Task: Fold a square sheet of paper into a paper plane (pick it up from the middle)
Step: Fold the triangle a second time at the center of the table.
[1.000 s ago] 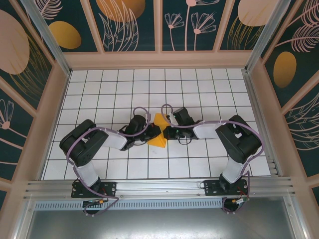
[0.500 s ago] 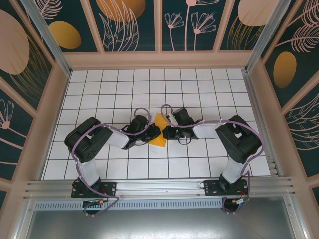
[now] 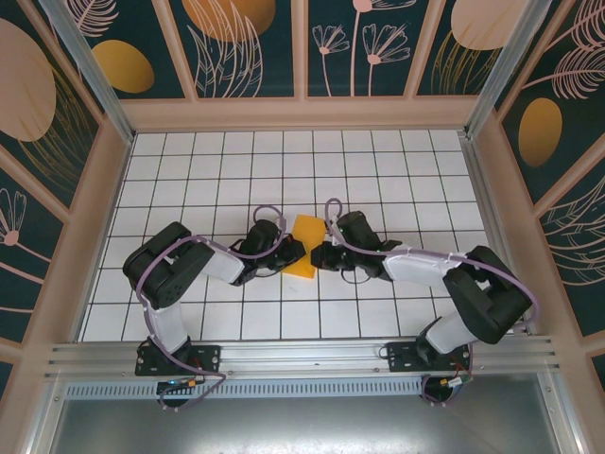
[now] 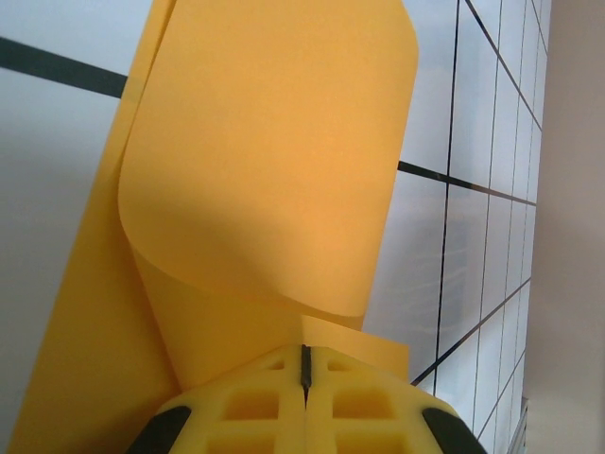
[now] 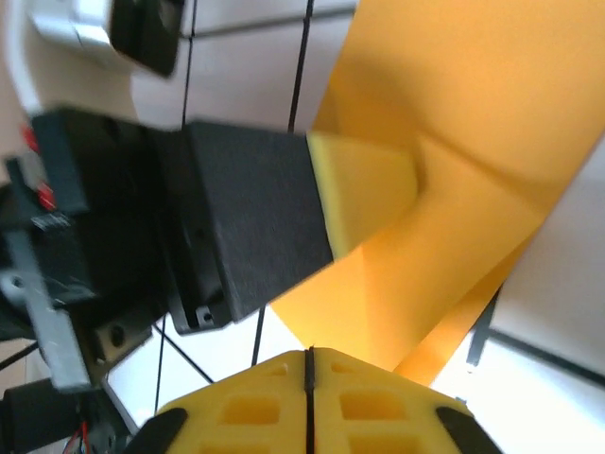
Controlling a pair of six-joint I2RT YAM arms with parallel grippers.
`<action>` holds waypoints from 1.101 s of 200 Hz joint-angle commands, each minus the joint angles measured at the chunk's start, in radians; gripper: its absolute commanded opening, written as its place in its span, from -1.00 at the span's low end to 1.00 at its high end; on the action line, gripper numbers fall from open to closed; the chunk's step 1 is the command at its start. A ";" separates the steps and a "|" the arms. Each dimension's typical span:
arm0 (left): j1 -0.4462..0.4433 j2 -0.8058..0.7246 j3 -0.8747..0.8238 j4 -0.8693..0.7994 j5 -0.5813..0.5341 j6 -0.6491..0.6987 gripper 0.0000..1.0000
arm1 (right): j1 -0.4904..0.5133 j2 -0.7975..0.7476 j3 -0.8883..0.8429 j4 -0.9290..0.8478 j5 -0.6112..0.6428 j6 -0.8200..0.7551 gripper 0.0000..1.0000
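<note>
White grid-tiled table [image 3: 189, 170], boxed in by dark floral wall panels [image 3: 246, 47], fills the overhead view, and the work sits at the very centre of that frame. At the bottom of its own wrist view, the left gripper [image 4: 304, 364] has its yellow fingertips pressed flat together. A low flap of the square sheet of paper [image 4: 265, 161] runs in at the seam, so it looks clenched on the sheet's edge. The right gripper [image 5: 309, 364] is likewise closed tight at the bottom of its view, and the orange-yellow paper lies beyond its raised tips, not nipped there. Outward from the left jaws, the sheet rises toward the top of the frame and curls over itself in a soft roll, not a pressed crease. In the right wrist view the left gripper's fingertip comes in from the left onto the paper, with a shallow dent spreading from it. Seen from above, the two grippers face each other with the small folded sheet between them, and the arms bow away to the lower left and lower right. My reading is an early fold in hand, with the sheet doubled over but not yet flattened. The next move calls for lining up the edges and pressing the rolled bend down into a sharp crease without letting the paper slip. Count: one sheet, two grippers, two arms.
</note>
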 commanded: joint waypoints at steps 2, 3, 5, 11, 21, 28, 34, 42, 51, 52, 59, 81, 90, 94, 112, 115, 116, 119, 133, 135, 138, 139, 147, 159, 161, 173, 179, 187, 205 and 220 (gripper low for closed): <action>0.000 0.021 -0.028 -0.056 -0.014 -0.003 -1.00 | 0.045 0.042 0.010 0.052 -0.021 0.092 -0.85; 0.001 0.022 -0.029 -0.056 -0.013 -0.003 -1.00 | 0.046 0.044 0.011 0.051 -0.019 0.091 -0.86; 0.000 0.022 -0.030 -0.054 -0.011 -0.005 -1.00 | 0.047 0.049 0.013 0.049 -0.017 0.092 -0.86; 0.000 0.024 -0.031 -0.050 -0.008 -0.006 -1.00 | 0.047 0.060 0.021 0.042 -0.018 0.093 -0.86; 0.000 0.028 -0.025 -0.055 -0.005 0.000 -1.00 | 0.044 0.081 0.033 0.034 -0.030 0.089 -0.86; 0.000 0.026 -0.018 -0.065 -0.006 0.006 -1.00 | 0.042 0.092 0.041 0.026 -0.028 0.083 -0.87; 0.000 0.023 -0.012 -0.072 -0.007 0.011 -1.00 | 0.040 0.100 0.049 0.018 -0.019 0.080 -0.87; 0.000 0.022 -0.012 -0.074 -0.010 0.014 -1.00 | 0.035 0.109 0.055 0.015 -0.019 0.078 -0.87; 0.000 0.023 -0.015 -0.074 -0.013 0.011 -1.00 | 0.027 0.117 0.063 0.016 -0.034 0.077 -0.87; 0.000 0.023 -0.016 -0.074 -0.013 0.011 -1.00 | 0.026 0.118 0.063 0.016 -0.036 0.078 -0.87; 0.000 0.022 -0.022 -0.070 -0.015 0.005 -1.00 | 0.024 0.118 0.067 0.017 -0.035 0.076 -0.87; 0.000 0.012 -0.030 -0.063 -0.022 0.004 -1.00 | 0.015 0.126 0.071 0.040 -0.058 0.080 -0.85; 0.000 0.013 -0.029 -0.064 -0.021 0.006 -1.00 | 0.013 0.138 0.077 0.033 -0.063 0.084 -0.85; 0.000 0.014 -0.029 -0.063 -0.021 0.006 -1.00 | 0.012 0.142 0.079 0.030 -0.062 0.085 -0.85; 0.000 0.020 -0.042 -0.044 -0.017 -0.008 -1.00 | 0.008 0.160 0.070 0.031 -0.064 0.097 -0.85; 0.001 0.021 -0.042 -0.042 -0.015 -0.009 -1.00 | 0.007 0.165 0.070 0.026 -0.064 0.097 -0.84; 0.000 0.021 -0.042 -0.042 -0.014 -0.008 -1.00 | 0.006 0.167 0.070 0.024 -0.064 0.098 -0.84; 0.001 0.021 -0.041 -0.042 -0.014 -0.008 -1.00 | 0.004 0.173 0.069 0.022 -0.065 0.099 -0.85; 0.000 0.026 -0.037 -0.044 -0.010 -0.006 -1.00 | 0.001 0.198 0.064 0.000 -0.065 0.099 -0.85; 0.001 0.026 -0.037 -0.045 -0.009 -0.006 -1.00 | 0.001 0.199 0.064 -0.004 -0.065 0.100 -0.85; 0.000 0.026 -0.035 -0.047 -0.010 -0.004 -1.00 | 0.001 0.202 0.059 -0.004 -0.062 0.099 -0.85; 0.000 0.026 -0.034 -0.047 -0.009 -0.003 -1.00 | 0.001 0.203 0.058 -0.005 -0.062 0.099 -0.85; 0.000 0.022 -0.035 -0.049 -0.014 -0.003 -1.00 | 0.001 0.197 0.035 0.016 -0.061 0.107 -0.85; 0.001 0.018 -0.048 -0.041 -0.025 -0.013 -1.00 | -0.001 0.187 -0.007 0.058 -0.077 0.126 -0.84; 0.000 0.018 -0.051 -0.040 -0.026 -0.015 -1.00 | -0.002 0.186 -0.012 0.064 -0.081 0.126 -0.83; 0.000 0.020 -0.055 -0.037 -0.027 -0.018 -1.00 | -0.003 0.199 -0.030 0.079 -0.114 0.124 -0.82; 0.001 0.019 -0.058 -0.034 -0.027 -0.021 -1.00 | -0.001 0.201 -0.035 0.066 -0.103 0.123 -0.82; 0.001 0.020 -0.061 -0.030 -0.030 -0.025 -1.00 | -0.002 0.188 -0.056 0.069 -0.081 0.130 -0.81; 0.000 0.025 -0.062 -0.028 -0.037 -0.029 -1.00 | -0.022 0.175 -0.089 0.095 -0.100 0.145 -0.75; 0.000 0.029 -0.061 -0.028 -0.037 -0.031 -1.00 | -0.022 0.176 -0.081 0.075 -0.123 0.133 -0.75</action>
